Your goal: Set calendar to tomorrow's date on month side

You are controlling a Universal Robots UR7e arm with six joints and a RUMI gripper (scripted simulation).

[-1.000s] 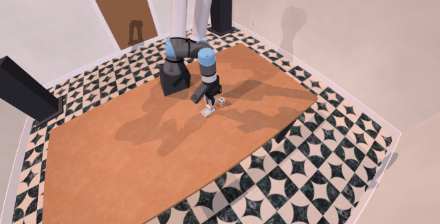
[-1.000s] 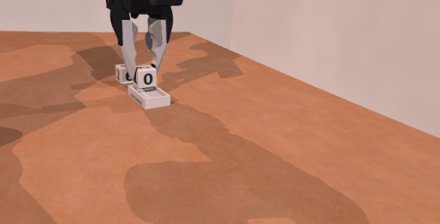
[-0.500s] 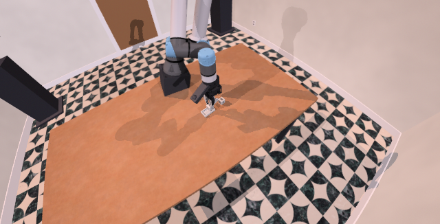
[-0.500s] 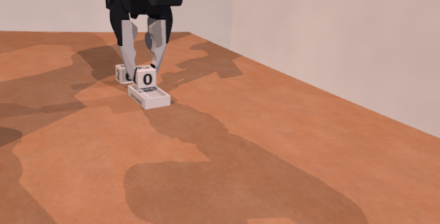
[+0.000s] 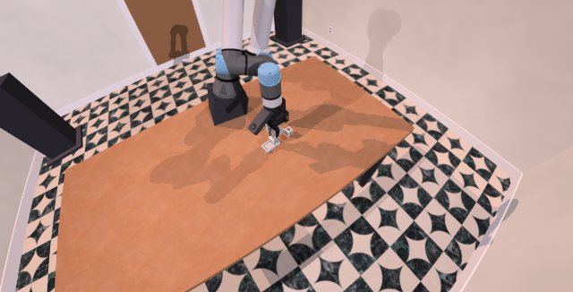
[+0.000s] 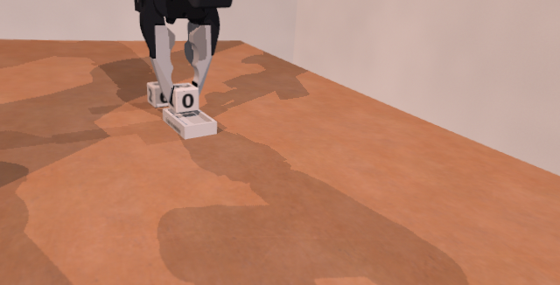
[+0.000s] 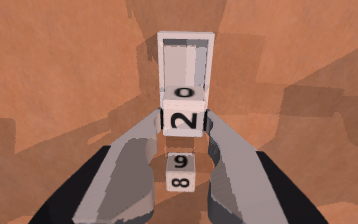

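White-gray tubes make up the robot arm (image 5: 233,14); in the top pic they go up from the dark base (image 5: 228,115) and run off at 12 o'clock. Its blue-capped wrist (image 5: 269,74) bends down, w/ the gripper (image 5: 272,136) (image 6: 184,93) (image 7: 183,110) under it, so the base is at abt 10 o'clock from the gripper. In the exterior pic the fingers point down at 6 o'clock, a bit slanted in twd each other at the tips. They're pinched on a white cube, aka the held cube (image 5: 272,140) (image 6: 187,100) (image 7: 183,119), one finger on each side. Its 0 stands up straight in the exterior pic; the wrist pic also has a 2 lying on its side. The held cube is at the far end of the white tray (image 5: 269,150) (image 6: 201,130) (image 7: 211,60) in the exterior pic, but can't tell if it touches the tray. Wrist pic: most of the tray is at 12 o'clock from the held cube, and the loose cube (image 5: 288,131) (image 6: 154,94) (image 7: 180,172) is at 6, w/ a 9 and a sideways 8. That one sits on the orange-brown table (image 5: 148,238) (image 6: 350,189) (image 7: 55,75), outside the tray.
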